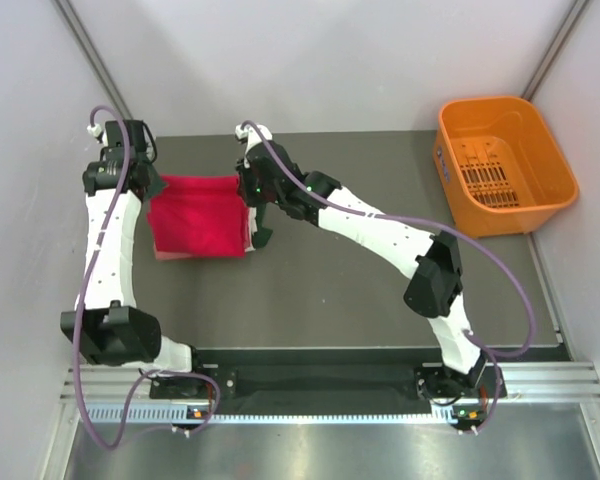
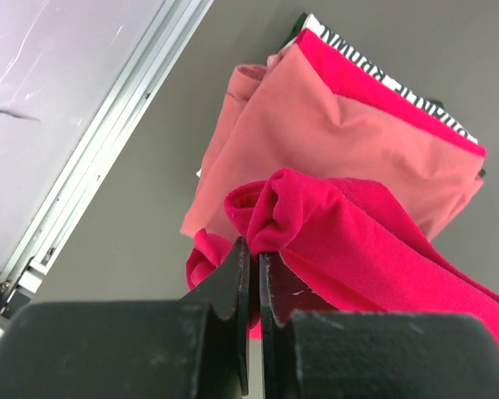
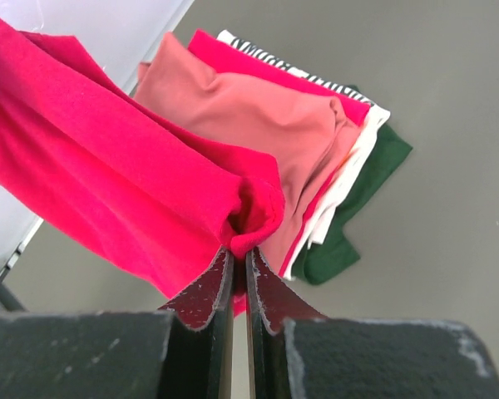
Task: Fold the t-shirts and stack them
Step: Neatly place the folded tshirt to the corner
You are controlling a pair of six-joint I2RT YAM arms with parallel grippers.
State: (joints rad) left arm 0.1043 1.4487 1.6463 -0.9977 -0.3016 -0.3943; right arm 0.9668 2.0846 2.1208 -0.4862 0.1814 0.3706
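At far right: orange basket (image 1: 543, 150) | left gripper (image 2: 251, 253), right gripper (image 3: 239, 262) each clenched on crimson t-shirt (image 1: 200, 215)

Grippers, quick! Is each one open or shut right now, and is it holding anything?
Left gripper: shut, pinching an edge of the crimson red t-shirt.
Right gripper: shut, pinching the other end of the same t-shirt.

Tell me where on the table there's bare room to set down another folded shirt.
Bare mat lies between the two arms, on the near side of the red t-shirt. More lies along the far edge between the right arm and the orange basket. It is crowded at the far left, where both jaws pinch the red t-shirt above the stack.
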